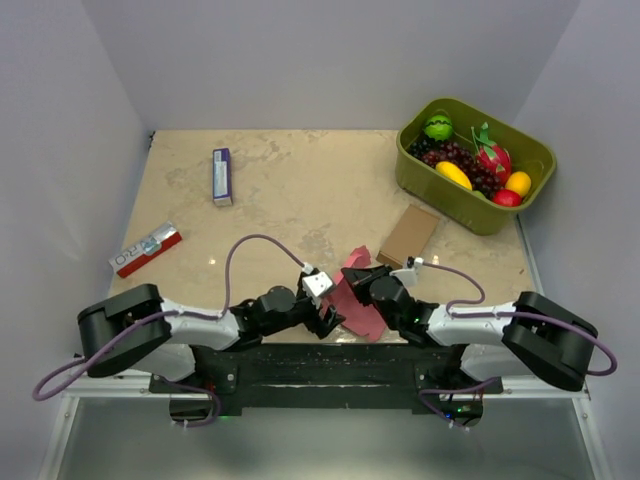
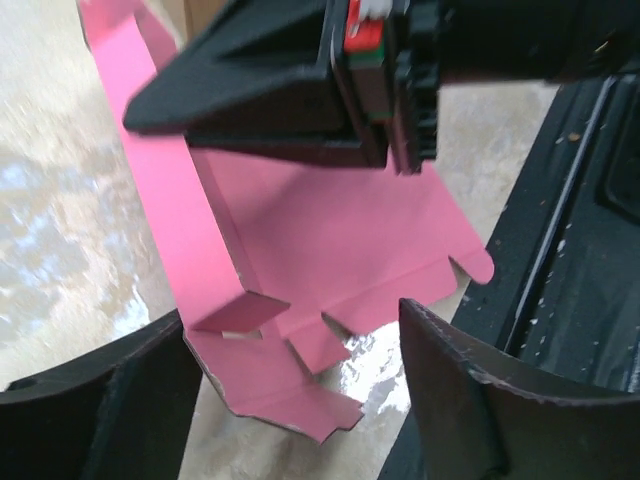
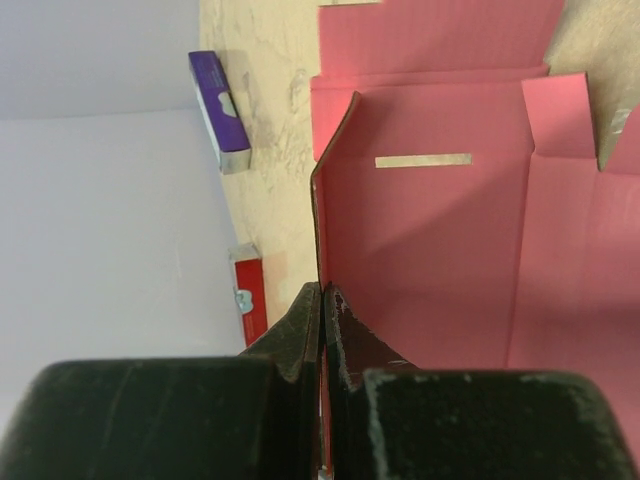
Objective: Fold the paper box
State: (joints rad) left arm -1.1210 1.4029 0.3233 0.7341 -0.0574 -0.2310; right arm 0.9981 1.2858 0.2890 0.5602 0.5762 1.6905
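Left of the work, a red-and-white packet [image 1: 146,249] and a purple carton [image 1: 222,176] lie well apart from it and play no part.

Left gripper [image 2: 292,322]: fingers spread wide, nothing held. It hangs over the near corner of the paper box [image 2: 340,240]. Contact with the card cannot be confirmed.

Paper box: at the near middle of the table [image 1: 280,190], between the 2 grippers. It is mostly an open sheet. 1 long side panel stands up along its crease and 1 small tab is bent over. The notched end tabs lie flat and untucked.

Right gripper [image 3: 322,300]: fingers pinched together on the edge of the raised panel.

Further right, a brown cardboard box [image 1: 410,235] sits just beyond the sheet, and a green basket [image 1: 460,205] holds fruit.

Assessment: early stage. 1 wall is up. Raising the other walls, tucking the tabs and closing are judged outstanding.
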